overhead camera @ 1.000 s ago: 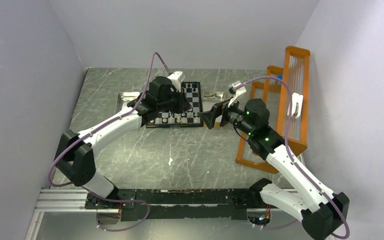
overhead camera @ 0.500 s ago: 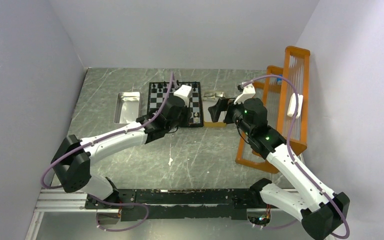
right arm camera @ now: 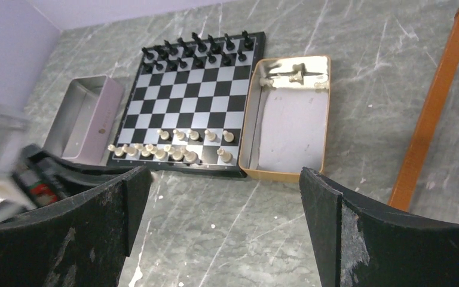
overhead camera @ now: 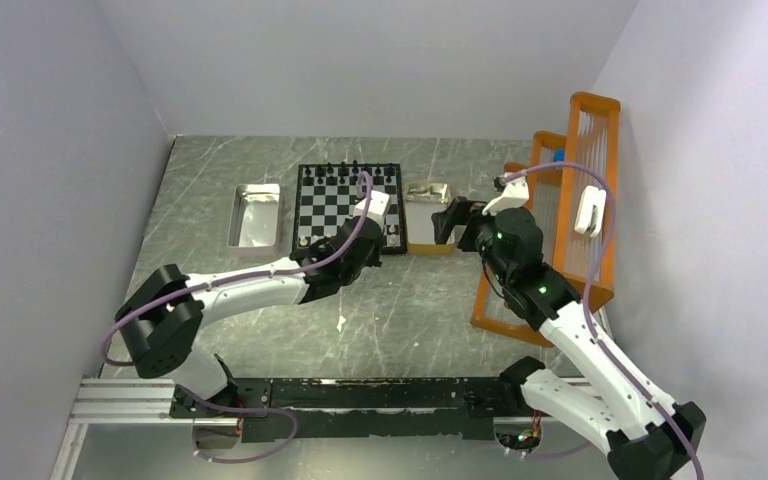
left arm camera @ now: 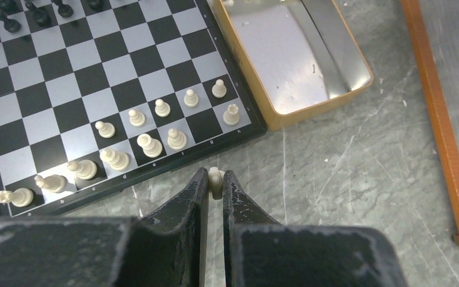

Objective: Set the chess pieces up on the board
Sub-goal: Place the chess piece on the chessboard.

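Observation:
The board (overhead camera: 348, 205) lies at the table's far middle. Black chess pieces (right arm camera: 197, 51) fill its far rows. Cream chess pieces (left arm camera: 149, 145) stand along its near rows, with a few squares bare. My left gripper (left arm camera: 215, 184) is shut on a small cream piece (left arm camera: 215, 177), pinched at the fingertips just off the board's near edge (left arm camera: 155, 173), towards its right corner. In the top view the left gripper (overhead camera: 378, 240) hangs over that corner. My right gripper (right arm camera: 224, 179) is open and empty, over bare table near the tan tray (right arm camera: 248, 131).
A few cream pieces (right arm camera: 287, 75) lie at the tan tray's (overhead camera: 428, 245) far end. A silvery metal tray (overhead camera: 256, 213) sits left of the board. An orange rack (overhead camera: 580, 200) stands along the right wall, its foot (left arm camera: 436, 107) beside the tan tray.
My left arm has moved a little lower and nearer, from over the board's middle to its near right corner, still shut. My right gripper has drawn back to the right, away from the board.

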`<act>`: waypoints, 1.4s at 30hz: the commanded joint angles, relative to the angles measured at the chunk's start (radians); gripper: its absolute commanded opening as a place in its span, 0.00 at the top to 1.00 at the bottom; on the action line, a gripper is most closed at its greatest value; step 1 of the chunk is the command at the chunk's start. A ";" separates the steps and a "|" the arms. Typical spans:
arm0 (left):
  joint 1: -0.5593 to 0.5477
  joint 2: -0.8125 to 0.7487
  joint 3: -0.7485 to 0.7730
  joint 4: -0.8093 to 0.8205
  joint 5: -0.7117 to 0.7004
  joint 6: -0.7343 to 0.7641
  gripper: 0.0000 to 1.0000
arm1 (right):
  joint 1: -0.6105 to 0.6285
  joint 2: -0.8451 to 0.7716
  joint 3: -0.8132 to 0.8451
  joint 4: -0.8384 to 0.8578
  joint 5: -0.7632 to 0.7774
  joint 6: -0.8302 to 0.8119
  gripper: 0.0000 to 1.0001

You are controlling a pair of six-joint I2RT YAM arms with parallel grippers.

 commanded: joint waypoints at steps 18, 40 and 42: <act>0.015 0.244 0.119 0.102 -0.013 -0.044 0.94 | 0.003 -0.139 -0.010 -0.021 -0.031 -0.008 0.00; 0.090 0.401 0.197 0.164 0.011 -0.043 0.94 | 0.004 -0.152 -0.007 0.045 -0.058 -0.011 0.00; 0.092 0.412 0.202 0.164 0.012 -0.041 0.94 | 0.003 -0.149 -0.014 0.056 -0.055 -0.011 0.00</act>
